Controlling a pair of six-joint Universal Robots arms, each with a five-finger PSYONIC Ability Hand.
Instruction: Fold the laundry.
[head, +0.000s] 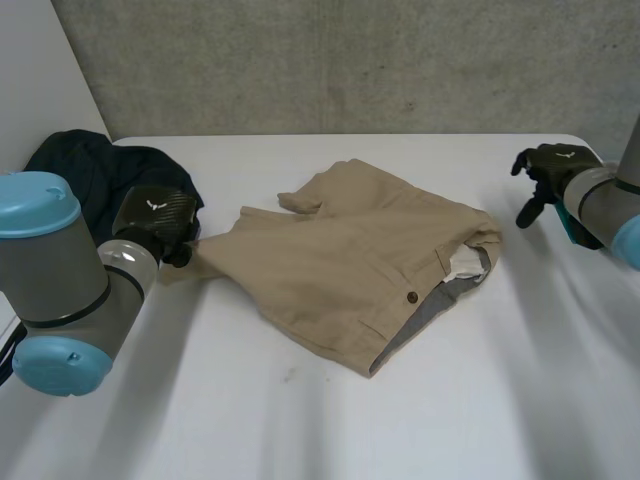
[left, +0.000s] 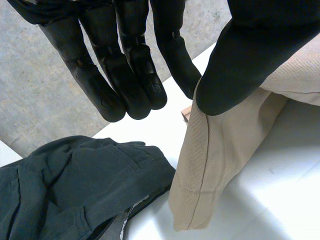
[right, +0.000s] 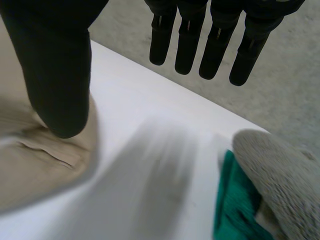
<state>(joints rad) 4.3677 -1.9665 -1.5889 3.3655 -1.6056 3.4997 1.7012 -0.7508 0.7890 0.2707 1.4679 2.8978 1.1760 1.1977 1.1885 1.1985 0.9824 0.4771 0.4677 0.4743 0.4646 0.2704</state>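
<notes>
Left hand (head: 155, 216) is sitting spread at 9 o'clock of the shorts (head: 350, 265), right hand (head: 548, 166) spread at 3; you are risking snagging the dark garment (head: 80, 168).

**Setting:** robotics lab or test bench.

**Evidence:**
- Bare grey concrete wall (head: 350, 60) beyond the fingertips of both hands.
- Plain white table (head: 330, 430) beneath both hands, serving as the work surface.
- Two machine arms with grey joints and light-blue caps: left arm (head: 50, 280) and right arm (head: 610, 200).
- Trial garments laid out:
  - Tan shorts (head: 350, 270) between the hands, one end at the left hand (head: 155, 222).
  - Dark garment (head: 90, 170) heaped just beside that hand.
  - Grey fleecy cloth (right: 280, 170) over a green cloth (right: 235, 200), near the right hand (head: 548, 165).
</notes>
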